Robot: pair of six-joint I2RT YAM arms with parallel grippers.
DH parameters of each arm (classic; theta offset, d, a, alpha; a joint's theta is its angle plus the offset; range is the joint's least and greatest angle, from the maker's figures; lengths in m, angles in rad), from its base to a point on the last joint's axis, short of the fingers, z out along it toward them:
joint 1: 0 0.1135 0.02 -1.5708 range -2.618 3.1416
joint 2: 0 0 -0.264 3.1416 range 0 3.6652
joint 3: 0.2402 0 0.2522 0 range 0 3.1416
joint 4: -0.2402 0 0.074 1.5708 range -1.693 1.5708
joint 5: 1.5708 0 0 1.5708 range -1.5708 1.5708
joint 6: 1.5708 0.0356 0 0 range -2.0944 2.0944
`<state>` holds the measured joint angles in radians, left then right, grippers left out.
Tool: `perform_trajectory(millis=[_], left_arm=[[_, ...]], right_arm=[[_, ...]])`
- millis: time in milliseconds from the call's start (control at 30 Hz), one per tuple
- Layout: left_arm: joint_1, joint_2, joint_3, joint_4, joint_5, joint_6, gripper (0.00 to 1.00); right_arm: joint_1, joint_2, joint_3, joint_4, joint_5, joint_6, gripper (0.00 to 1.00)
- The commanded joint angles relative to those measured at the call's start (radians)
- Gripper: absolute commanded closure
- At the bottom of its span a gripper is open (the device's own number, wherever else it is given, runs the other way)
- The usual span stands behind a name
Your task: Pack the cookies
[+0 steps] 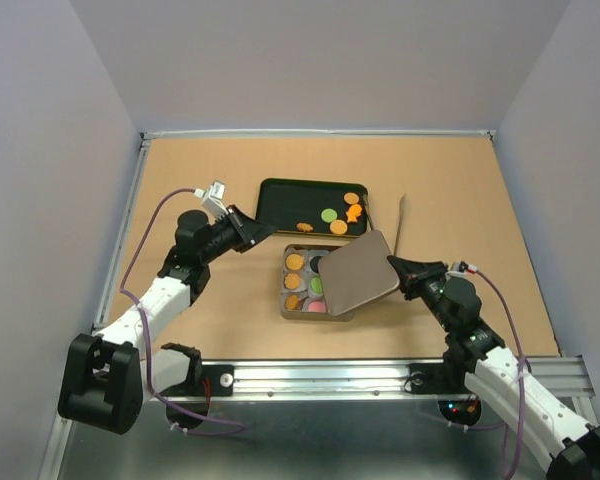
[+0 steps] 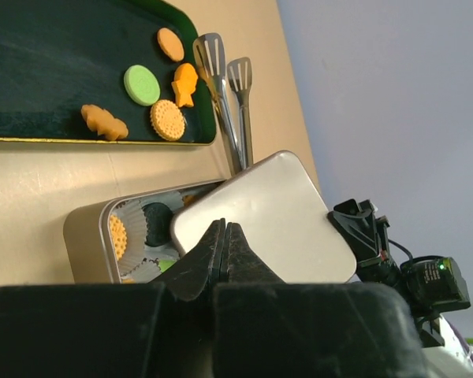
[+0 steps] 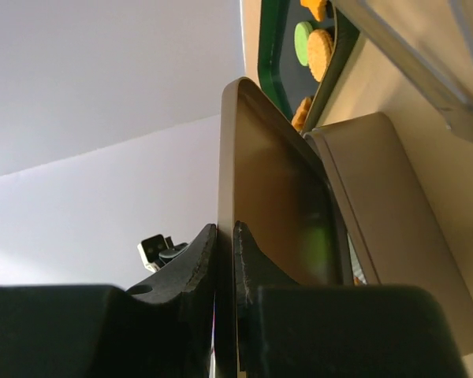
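while r gripper point(image 1: 391, 262) pinches lid point(image 1: 358, 272) over tin point(image 2: 83, 250), l gripper point(image 1: 268, 234) sits closed.

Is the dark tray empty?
No, five cookies lie on the tray, toward its right end.

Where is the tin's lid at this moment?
Top view, slightly right of centre: the lid is pinched by the right pincer, tilted over the right half of the open tin, on the near side of the dark tray.
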<state>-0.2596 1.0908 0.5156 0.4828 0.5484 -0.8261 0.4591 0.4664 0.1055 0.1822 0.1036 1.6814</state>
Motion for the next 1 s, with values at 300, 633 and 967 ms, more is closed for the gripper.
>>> perform_trajectory(millis=[300, 633, 967], left_arm=[[-0.072, 0.035, -0.011, -0.139, -0.146, 0.079, 1.0], [-0.141, 0.06, -0.026, -0.216, -0.223, 0.062, 1.0], [-0.22, 0.109, -0.038, -0.231, -0.255, 0.01, 1.0]], right_arm=[[0.0, -0.176, 0.006, -0.314, 0.007, -0.141, 0.99], [0.0, -0.187, 0.002, -0.501, -0.097, -0.143, 0.71], [0.0, -0.087, -0.004, -0.512, -0.211, -0.147, 0.53]])
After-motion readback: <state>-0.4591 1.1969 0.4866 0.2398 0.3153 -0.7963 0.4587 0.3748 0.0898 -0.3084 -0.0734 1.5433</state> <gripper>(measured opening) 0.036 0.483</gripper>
